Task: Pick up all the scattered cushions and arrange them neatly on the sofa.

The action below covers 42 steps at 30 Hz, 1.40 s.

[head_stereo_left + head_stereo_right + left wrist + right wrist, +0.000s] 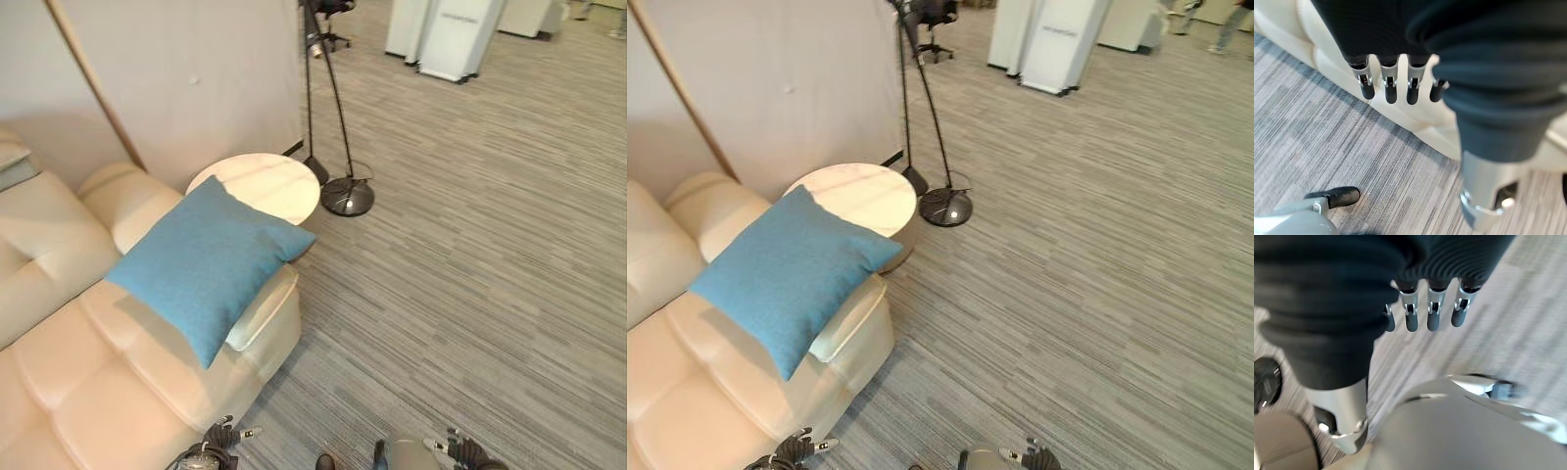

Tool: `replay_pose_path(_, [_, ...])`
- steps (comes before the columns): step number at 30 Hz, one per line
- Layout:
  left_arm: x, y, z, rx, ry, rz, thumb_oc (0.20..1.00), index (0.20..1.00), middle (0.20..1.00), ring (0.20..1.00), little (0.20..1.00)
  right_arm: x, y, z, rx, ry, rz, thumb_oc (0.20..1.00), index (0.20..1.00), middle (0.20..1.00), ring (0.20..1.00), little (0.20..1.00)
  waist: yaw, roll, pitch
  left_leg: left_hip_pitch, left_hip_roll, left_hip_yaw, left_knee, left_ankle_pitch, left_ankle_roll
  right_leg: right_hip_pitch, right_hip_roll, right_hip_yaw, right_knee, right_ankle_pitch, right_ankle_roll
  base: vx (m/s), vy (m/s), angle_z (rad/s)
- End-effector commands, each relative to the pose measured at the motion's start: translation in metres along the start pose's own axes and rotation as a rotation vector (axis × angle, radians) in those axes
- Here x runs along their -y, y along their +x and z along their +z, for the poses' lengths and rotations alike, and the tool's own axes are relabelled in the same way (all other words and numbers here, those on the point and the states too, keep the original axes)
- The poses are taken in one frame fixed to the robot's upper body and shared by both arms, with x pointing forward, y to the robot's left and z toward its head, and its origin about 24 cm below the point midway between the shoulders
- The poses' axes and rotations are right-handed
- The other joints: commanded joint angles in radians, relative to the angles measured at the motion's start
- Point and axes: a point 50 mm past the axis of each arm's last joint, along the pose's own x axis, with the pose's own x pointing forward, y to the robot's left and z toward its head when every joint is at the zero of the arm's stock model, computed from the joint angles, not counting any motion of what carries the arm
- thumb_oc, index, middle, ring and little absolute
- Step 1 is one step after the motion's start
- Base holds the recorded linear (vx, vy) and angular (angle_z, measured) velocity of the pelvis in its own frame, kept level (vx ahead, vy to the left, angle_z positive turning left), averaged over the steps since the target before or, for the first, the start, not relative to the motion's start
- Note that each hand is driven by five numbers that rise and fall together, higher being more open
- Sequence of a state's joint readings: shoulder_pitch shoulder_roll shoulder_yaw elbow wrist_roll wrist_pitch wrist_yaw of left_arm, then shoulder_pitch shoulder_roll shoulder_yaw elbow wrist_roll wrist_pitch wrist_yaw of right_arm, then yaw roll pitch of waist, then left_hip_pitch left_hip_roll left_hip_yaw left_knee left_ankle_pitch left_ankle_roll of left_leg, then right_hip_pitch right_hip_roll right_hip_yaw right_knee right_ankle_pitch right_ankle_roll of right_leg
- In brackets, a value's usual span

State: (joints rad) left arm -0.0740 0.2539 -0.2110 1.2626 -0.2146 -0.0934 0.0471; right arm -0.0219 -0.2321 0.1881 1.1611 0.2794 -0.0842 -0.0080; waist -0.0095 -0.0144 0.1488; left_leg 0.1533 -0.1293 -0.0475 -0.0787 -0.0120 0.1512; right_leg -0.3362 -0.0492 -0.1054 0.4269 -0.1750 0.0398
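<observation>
Grey striped carpet (470,245) runs beside the cream sofa (88,362), with a round marble tabletop (263,184) at its end. I see the blue cushion (206,262) leaning tilted on the sofa's armrest, one corner overhanging the tabletop, so I judge it not yet arranged neatly. Its fabric looks plain, woven and plump. My left robot hand (1396,83) and right robot hand (1425,313) hang low with straight fingers, holding nothing.

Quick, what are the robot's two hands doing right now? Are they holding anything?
Left hand: open, fingers relaxed, holding nothing, hanging beside the sofa.
Right hand: open, fingers relaxed, holding nothing, over the carpet.
</observation>
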Motion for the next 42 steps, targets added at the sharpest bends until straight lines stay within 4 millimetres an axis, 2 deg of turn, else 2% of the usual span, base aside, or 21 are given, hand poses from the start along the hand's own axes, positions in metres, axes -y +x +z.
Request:
replay_pose_path(1, [-0.005, 0.002, 0.009, 0.028, 0.049, 0.006, 1.0, 1.0, 1.0, 1.0, 1.0, 0.016, -0.001, 0.002, 0.013, 0.027, -0.04, 1.0, 1.0, 1.0, 1.0, 1.0, -0.033, 0.002, 0.004, -0.062, 0.045, 0.079, 0.013, -0.017, -0.096, 0.155, 0.088, 0.099, -0.251, 0.143, 0.045, 0.35, -0.073, 0.61])
replay_pose_path(3, [-0.006, 0.002, 0.007, 0.021, 0.05, 0.008, 1.0, 1.0, 1.0, 1.0, 1.0, 0.016, -0.001, -0.001, 0.004, 0.029, -0.041, 1.0, 1.0, 1.0, 1.0, 1.0, -0.037, -0.003, 0.001, -0.054, 0.035, 0.051, 0.032, -0.038, -0.1, 0.134, 0.087, 0.133, -0.384, 0.2, 0.057, 0.25, -0.047, 0.98])
replay_pose_path(6, [-0.005, -0.001, -0.005, -0.014, 0.041, 0.005, 1.0, 1.0, 1.0, 1.0, 1.0, 0.016, -0.003, -0.009, -0.021, 0.029, -0.038, 1.0, 1.0, 1.0, 1.0, 1.0, -0.037, -0.02, -0.02, -0.015, 0.027, 0.007, 0.068, -0.094, -0.109, 0.184, 0.074, 0.139, -0.448, 0.244, 0.056, 0.57, -0.197, 0.99])
replay_pose_path(9, [-0.004, -0.002, -0.011, -0.027, 0.017, 0.004, 1.0, 1.0, 1.0, 1.0, 1.0, 0.017, -0.003, -0.009, -0.016, 0.023, -0.031, 1.0, 1.0, 1.0, 1.0, 1.0, -0.031, -0.017, -0.046, 0.007, 0.045, -0.005, 0.092, -0.101, -0.124, 0.216, 0.081, 0.126, -0.45, 0.239, 0.039, 0.38, -0.178, 0.51])
replay_pose_path(11, [-0.002, -0.002, -0.012, -0.025, -0.005, 0.002, 1.0, 1.0, 1.0, 1.0, 1.0, 0.017, -0.002, -0.005, -0.002, 0.014, -0.025, 1.0, 1.0, 1.0, 1.0, 1.0, -0.018, -0.028, -0.052, -0.035, 0.066, -0.002, 0.249, -0.083, -0.164, 0.278, 0.084, 0.081, -0.467, 0.221, 0.02, 0.32, -0.209, 0.43])
replay_pose_path(12, [-0.002, -0.002, -0.012, -0.025, -0.005, 0.002, 1.0, 1.0, 1.0, 1.0, 1.0, 0.017, -0.002, -0.005, -0.002, 0.014, -0.025, 1.0, 1.0, 1.0, 1.0, 1.0, -0.019, -0.028, -0.052, -0.036, 0.066, -0.003, 0.252, -0.085, -0.164, 0.278, 0.085, 0.08, -0.467, 0.221, 0.02, 0.25, -0.186, 0.34])
replay_pose_path(13, [0.0, -0.001, -0.005, 0.005, -0.035, 0.004, 1.0, 1.0, 1.0, 1.0, 1.0, 0.018, -0.001, 0.004, 0.025, -0.005, -0.021, 1.0, 1.0, 1.0, 1.0, 1.0, 0.0, -0.04, -0.029, -0.148, 0.066, 0.028, 0.469, -0.035, -0.194, 0.327, 0.07, 0.033, -0.486, 0.204, 0.004, 0.16, -0.117, 0.13])
replay_pose_path(17, [0.003, 0.0, 0.002, 0.029, -0.05, -0.004, 1.0, 1.0, 1.0, 1.0, 1.0, 0.019, 0.0, 0.008, 0.029, -0.029, -0.021, 1.0, 1.0, 1.0, 1.0, 1.0, 0.012, -0.05, -0.011, -0.202, 0.107, 0.118, 0.527, -0.03, -0.195, 0.369, 0.059, -0.018, -0.502, 0.178, -0.009, 0.13, -0.108, 0.45])
replay_pose_path(18, [0.004, 0.0, 0.002, 0.025, -0.043, -0.008, 1.0, 1.0, 1.0, 1.0, 1.0, 0.019, 0.0, 0.006, 0.019, -0.034, -0.024, 1.0, 1.0, 1.0, 1.0, 1.0, 0.022, -0.061, -0.006, -0.238, 0.123, 0.175, 0.453, -0.069, -0.177, 0.387, 0.042, -0.061, -0.514, 0.159, -0.009, 0.08, -0.047, 0.71])
replay_pose_path(21, [0.004, -0.001, -0.001, 0.018, -0.03, -0.008, 1.0, 1.0, 1.0, 1.0, 1.0, 0.019, 0.0, 0.007, 0.019, -0.036, -0.028, 1.0, 1.0, 1.0, 1.0, 1.0, 0.027, -0.064, -0.011, -0.25, 0.106, 0.184, 0.314, -0.087, -0.16, 0.396, 0.035, -0.093, -0.514, 0.144, -0.002, 0.15, -0.009, 0.7])
replay_pose_path(22, [0.004, -0.001, -0.004, 0.008, -0.024, -0.006, 1.0, 1.0, 1.0, 1.0, 1.0, 0.018, 0.0, 0.006, 0.019, -0.043, -0.027, 1.0, 1.0, 1.0, 1.0, 1.0, 0.025, -0.059, -0.014, -0.252, 0.102, 0.187, 0.245, -0.056, -0.16, 0.398, 0.039, -0.103, -0.512, 0.138, -0.003, 0.14, 0.03, 0.49])
replay_pose_path(23, [0.003, -0.001, -0.005, 0.001, -0.01, -0.006, 1.0, 1.0, 1.0, 1.0, 1.0, 0.015, 0.001, 0.008, 0.025, -0.049, -0.024, 1.0, 1.0, 1.0, 1.0, 1.0, 0.017, -0.047, -0.013, -0.268, 0.129, 0.267, 0.133, 0.035, -0.182, 0.403, 0.053, -0.133, -0.5, 0.117, -0.014, 0.14, 0.03, 0.35])
replay_pose_path(29, [-0.001, -0.002, -0.013, -0.031, -0.003, 0.001, 1.0, 1.0, 1.0, 1.0, 1.0, 0.007, -0.001, 0.0, 0.004, -0.058, -0.005, 1.0, 1.0, 1.0, 1.0, 1.0, 0.013, -0.05, -0.04, -0.197, 0.12, 0.255, 0.032, 0.051, -0.182, 0.443, 0.051, -0.175, -0.48, 0.075, -0.008, 0.21, 0.094, 0.46])
replay_pose_path(32, [0.0, -0.002, -0.013, -0.031, 0.004, -0.007, 1.0, 1.0, 1.0, 1.0, 1.0, 0.004, -0.001, -0.003, -0.007, -0.066, 0.007, 1.0, 1.0, 1.0, 1.0, 1.0, 0.011, -0.047, -0.054, -0.146, 0.107, 0.248, -0.004, 0.038, -0.164, 0.434, 0.035, -0.185, -0.396, 0.042, 0.001, 0.2, 0.2, 0.17])
replay_pose_path(33, [0.002, -0.002, -0.011, -0.027, 0.008, -0.016, 1.0, 1.0, 1.0, 1.0, 1.0, 0.0, 0.0, -0.004, -0.009, -0.075, 0.021, 1.0, 1.0, 1.0, 1.0, 1.0, 0.008, -0.043, -0.042, -0.108, 0.096, 0.243, -0.008, 0.012, -0.14, 0.38, -0.004, -0.198, -0.211, 0.032, 0.029, 0.08, 0.213, 0.02])
replay_pose_path(35, [0.001, 0.0, -0.003, -0.005, 0.005, -0.015, 1.0, 1.0, 1.0, 1.0, 1.0, -0.002, 0.0, -0.002, -0.009, -0.079, 0.03, 1.0, 1.0, 1.0, 1.0, 1.0, -0.008, -0.04, -0.02, -0.095, 0.092, 0.231, -0.009, 0.013, -0.118, 0.295, -0.031, -0.181, -0.054, 0.08, 0.061, 0.0, 0.185, 0.1])
replay_pose_path(36, [0.001, 0.0, -0.003, -0.005, 0.005, -0.015, 1.0, 1.0, 1.0, 1.0, 1.0, -0.002, 0.0, -0.002, -0.009, -0.079, 0.03, 1.0, 1.0, 1.0, 1.0, 1.0, -0.008, -0.04, -0.02, -0.095, 0.092, 0.231, -0.009, 0.013, -0.118, 0.294, -0.031, -0.181, -0.054, 0.08, 0.061, -0.02, 0.097, 0.45])
replay_pose_path(37, [0.001, 0.0, 0.001, 0.007, -0.001, -0.016, 1.0, 1.0, 1.0, 1.0, 1.0, -0.005, 0.001, -0.001, -0.009, -0.071, 0.033, 1.0, 1.0, 1.0, 1.0, 1.0, -0.019, -0.038, -0.013, -0.096, 0.09, 0.195, -0.009, 0.012, -0.114, 0.241, -0.012, -0.085, -0.01, 0.089, 0.063, 0.04, 0.05, 0.63])
replay_pose_path(39, [0.0, 0.0, 0.001, 0.006, -0.007, -0.012, 1.0, 1.0, 1.0, 1.0, 1.0, -0.006, 0.001, -0.003, -0.016, -0.066, 0.033, 1.0, 1.0, 1.0, 1.0, 1.0, -0.018, -0.036, -0.017, -0.097, 0.094, 0.184, -0.009, 0.011, -0.117, 0.243, -0.002, -0.061, -0.055, 0.078, 0.054, 0.06, 0.02, 0.79])
replay_pose_path(40, [-0.003, 0.001, 0.0, -0.002, -0.034, 0.001, 1.0, 1.0, 1.0, 1.0, 1.0, -0.005, 0.001, -0.005, -0.027, -0.054, 0.024, 1.0, 1.0, 1.0, 1.0, 1.0, -0.013, -0.034, -0.027, -0.109, 0.1, 0.158, -0.009, 0.016, -0.127, 0.264, -0.002, -0.041, -0.182, 0.083, 0.042, 0.05, -0.016, 0.7])
replay_pose_path(42, [-0.005, 0.0, -0.001, -0.011, -0.044, 0.01, 1.0, 1.0, 1.0, 1.0, 1.0, -0.004, 0.0, -0.007, -0.037, -0.051, 0.013, 1.0, 1.0, 1.0, 1.0, 1.0, -0.013, -0.035, -0.033, -0.113, 0.101, 0.147, -0.009, 0.016, -0.13, 0.276, -0.004, -0.02, -0.263, 0.1, 0.043, 0.12, -0.07, 0.46])
